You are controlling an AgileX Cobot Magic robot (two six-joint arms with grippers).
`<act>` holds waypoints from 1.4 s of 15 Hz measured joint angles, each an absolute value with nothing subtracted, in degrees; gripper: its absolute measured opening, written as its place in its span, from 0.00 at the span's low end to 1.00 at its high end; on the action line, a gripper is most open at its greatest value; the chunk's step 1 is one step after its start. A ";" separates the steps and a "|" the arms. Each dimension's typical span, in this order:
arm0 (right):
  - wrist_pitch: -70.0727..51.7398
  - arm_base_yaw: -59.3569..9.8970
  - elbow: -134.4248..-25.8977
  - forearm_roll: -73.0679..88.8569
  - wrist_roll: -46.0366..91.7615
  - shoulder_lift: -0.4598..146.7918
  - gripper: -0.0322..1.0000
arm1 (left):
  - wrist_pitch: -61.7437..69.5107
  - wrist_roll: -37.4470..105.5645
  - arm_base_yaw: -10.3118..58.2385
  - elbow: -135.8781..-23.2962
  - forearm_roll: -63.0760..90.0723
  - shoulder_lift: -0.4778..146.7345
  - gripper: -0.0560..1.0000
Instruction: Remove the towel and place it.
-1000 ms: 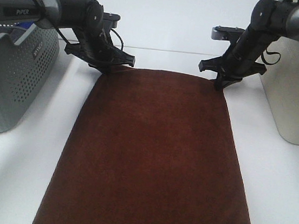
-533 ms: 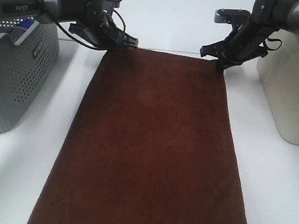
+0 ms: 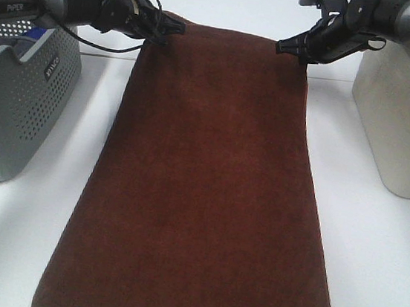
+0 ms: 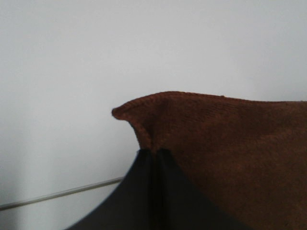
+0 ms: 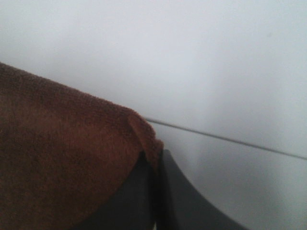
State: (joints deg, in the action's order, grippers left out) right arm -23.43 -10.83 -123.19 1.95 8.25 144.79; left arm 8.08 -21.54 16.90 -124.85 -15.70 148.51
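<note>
Jaws of both my grippers, left (image 3: 163, 27) and right (image 3: 301, 51), clench the towel's (image 3: 204, 191) upper corners; it's soft, limp cloth, best held by the hem.

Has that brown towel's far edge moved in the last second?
Yes. The towel has its far edge carried away from the camera, now level with the top of the grey perforated basket instead of beside its middle.

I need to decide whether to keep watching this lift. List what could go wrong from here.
1. The left gripper and right gripper each pinch only a small corner of the large reddish-brown soft cloth towel; a corner might slip out.
2. The towel's lower part could drag across the white table.
3. It hangs between the grey perforated basket and the beige bin and may brush either.
</note>
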 joint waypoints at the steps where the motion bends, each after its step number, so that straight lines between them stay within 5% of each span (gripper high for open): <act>1: -21.03 -10.83 -123.19 1.72 8.25 144.84 0.03 | 6.30 -21.54 16.73 -125.08 -15.81 149.48 0.07; 8: -9.97 -10.83 -123.19 1.55 8.31 149.60 0.03 | -6.25 -21.54 15.76 -126.57 -15.87 155.50 0.07; 10: -8.31 -10.83 -123.19 1.55 8.31 150.69 0.12 | -8.19 -21.54 15.47 -126.57 -15.87 156.36 0.09; 11: -6.19 -10.83 -123.19 1.55 8.31 151.09 0.33 | -8.48 -20.91 15.41 -126.57 -15.87 156.70 0.20; 13: -4.07 -10.83 -123.19 1.55 8.31 151.09 0.51 | -8.88 -20.05 15.41 -126.57 -15.87 156.70 0.38; 16: -3.84 -10.83 -123.19 1.60 8.31 151.09 0.57 | -8.88 -19.60 15.41 -126.57 -15.93 156.70 0.61; 21: -9.45 -10.83 -123.19 4.98 8.31 148.22 0.58 | -5.16 -19.60 15.87 -126.57 -15.93 153.15 0.63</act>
